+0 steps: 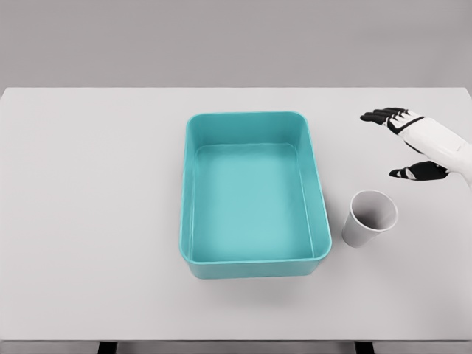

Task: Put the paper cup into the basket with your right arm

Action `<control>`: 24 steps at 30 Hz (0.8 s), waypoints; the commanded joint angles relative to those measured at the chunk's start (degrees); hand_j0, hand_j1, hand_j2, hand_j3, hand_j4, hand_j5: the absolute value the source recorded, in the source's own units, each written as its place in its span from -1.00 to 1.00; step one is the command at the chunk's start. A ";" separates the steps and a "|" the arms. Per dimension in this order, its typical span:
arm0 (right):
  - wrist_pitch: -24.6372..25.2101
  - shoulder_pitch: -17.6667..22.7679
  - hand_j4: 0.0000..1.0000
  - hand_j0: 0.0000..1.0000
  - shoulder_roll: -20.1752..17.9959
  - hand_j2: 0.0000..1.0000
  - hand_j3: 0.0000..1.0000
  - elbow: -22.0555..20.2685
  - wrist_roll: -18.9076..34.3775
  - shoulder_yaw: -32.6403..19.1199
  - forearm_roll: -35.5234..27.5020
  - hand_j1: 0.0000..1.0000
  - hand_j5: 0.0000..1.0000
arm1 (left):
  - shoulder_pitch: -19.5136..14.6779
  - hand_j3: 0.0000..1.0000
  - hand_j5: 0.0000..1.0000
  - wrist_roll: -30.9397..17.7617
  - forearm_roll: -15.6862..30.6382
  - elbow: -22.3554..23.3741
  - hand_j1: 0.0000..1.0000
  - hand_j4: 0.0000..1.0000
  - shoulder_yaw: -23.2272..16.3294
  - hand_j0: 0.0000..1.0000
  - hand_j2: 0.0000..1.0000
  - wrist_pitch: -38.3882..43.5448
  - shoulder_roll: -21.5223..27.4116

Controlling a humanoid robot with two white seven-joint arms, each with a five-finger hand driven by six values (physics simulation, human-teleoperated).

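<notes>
The right hand [413,144] hovers with fingers spread, holding nothing, beyond the paper cup [370,218], which stands upright on the table [88,206] just right of the teal basket [254,265].

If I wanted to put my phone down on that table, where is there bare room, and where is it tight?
The table is bare left of the teal basket, and along the far edge behind it. The basket's floor is bare too. It is tight on the right: the paper cup stands just beside the basket, with the open right robot hand above and behind it.
</notes>
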 commanded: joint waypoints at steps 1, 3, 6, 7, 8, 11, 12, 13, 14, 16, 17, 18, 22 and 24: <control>-1.18 0.00 1.00 1.00 0.25 1.00 1.00 0.80 0.31 -0.51 -0.07 1.00 1.00 | 0.00 1.00 1.00 0.04 0.01 -0.05 1.00 1.00 0.00 1.00 1.00 0.01 0.00; -1.18 -0.53 1.00 1.00 -0.45 1.00 1.00 3.88 -0.04 -0.60 -2.00 1.00 1.00 | 0.00 1.00 1.00 -0.04 0.01 0.03 1.00 1.00 0.00 1.00 1.00 0.01 0.00; -1.18 -0.18 1.00 1.00 -5.90 1.00 1.00 12.84 0.04 1.42 -10.79 1.00 1.00 | 0.00 1.00 1.00 -0.04 0.01 0.03 1.00 1.00 0.00 1.00 1.00 0.01 0.00; -1.18 -0.09 1.00 1.00 -6.08 1.00 1.00 13.20 -0.04 1.51 -13.06 1.00 1.00 | 0.00 1.00 1.00 0.04 0.01 0.03 1.00 1.00 0.00 1.00 1.00 0.01 0.00; -1.18 0.17 1.00 1.00 -6.08 1.00 1.00 13.72 -0.04 1.51 -18.87 1.00 1.00 | 0.00 1.00 1.00 -0.04 0.01 0.03 1.00 1.00 0.00 1.00 1.00 0.01 0.00; -1.18 6.32 1.00 1.00 -7.39 1.00 1.00 14.52 -0.04 1.78 -33.45 1.00 1.00 | 0.00 1.00 1.00 0.04 0.01 -0.05 1.00 1.00 0.00 1.00 1.00 0.01 0.00; -1.18 7.29 1.00 1.00 -12.57 1.00 1.00 14.43 -0.04 3.44 -38.99 1.00 1.00 | 0.00 1.00 1.00 -0.04 0.01 0.03 1.00 1.00 0.00 1.00 1.00 0.01 0.00; -1.18 7.91 1.00 1.00 -14.07 1.00 1.00 14.43 -0.04 5.90 -43.04 1.00 1.00 | 0.00 1.00 1.00 -0.04 0.01 0.03 1.00 1.00 0.00 1.00 1.00 0.01 0.00; -1.18 8.35 1.00 1.00 -14.25 1.00 1.00 14.43 -0.04 7.92 -46.37 1.00 1.00 | 0.00 1.00 1.00 -0.04 0.01 0.03 1.00 1.00 0.00 1.00 1.00 0.01 0.00; -1.18 8.61 1.00 1.00 -14.25 1.00 1.00 14.34 -0.04 10.92 -51.92 1.00 1.00 | 0.00 1.00 1.00 -0.04 0.01 -0.05 1.00 1.00 0.00 1.00 1.00 0.01 0.00; -1.18 8.61 1.00 1.00 -14.17 1.00 1.00 14.25 -0.04 11.88 -53.68 1.00 1.00 | 0.00 1.00 1.00 -0.04 0.01 0.03 1.00 1.00 0.00 1.00 1.00 0.01 0.00; -1.18 8.79 1.00 1.00 -14.08 1.00 1.00 13.90 -0.04 13.37 -55.52 1.00 1.00 | 0.00 1.00 1.00 -0.04 0.01 0.03 1.00 1.00 0.00 1.00 1.00 0.01 0.00; -1.18 12.39 1.00 1.00 -14.34 1.00 1.00 8.90 -0.04 15.93 -58.08 1.00 1.00 | 0.00 1.00 1.00 -0.04 0.01 -0.05 1.00 1.00 0.00 1.00 1.00 0.01 0.00; -1.18 14.41 1.00 1.00 -14.34 1.00 1.00 7.84 -0.04 16.01 -58.08 1.00 1.00 | 0.00 1.00 1.00 -0.04 0.01 0.03 1.00 1.00 0.00 1.00 1.00 0.01 0.00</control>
